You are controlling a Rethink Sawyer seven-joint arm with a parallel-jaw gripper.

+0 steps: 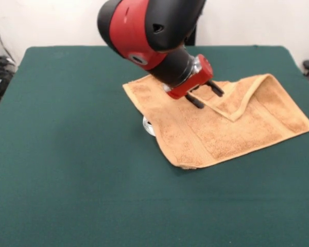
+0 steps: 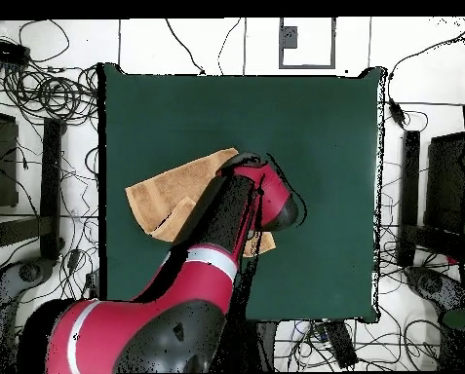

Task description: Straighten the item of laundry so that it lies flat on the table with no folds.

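Gripper (image 1: 205, 94) jaws spread wide, over towel (image 1: 211, 128) (corner folded over) on table (image 1: 67, 128).

wall (image 1: 278, 20): plain white, behind the far table edge | floor (image 2: 411, 88): white, strewn with black cables (image 2: 51, 93) on all sides | dark equipment (image 2: 441, 195) flanks both side edges | light: even, soft shadows

Tangled cables (image 2: 41, 93) beside table (image 2: 304, 107); small silvery object (image 1: 148, 126).
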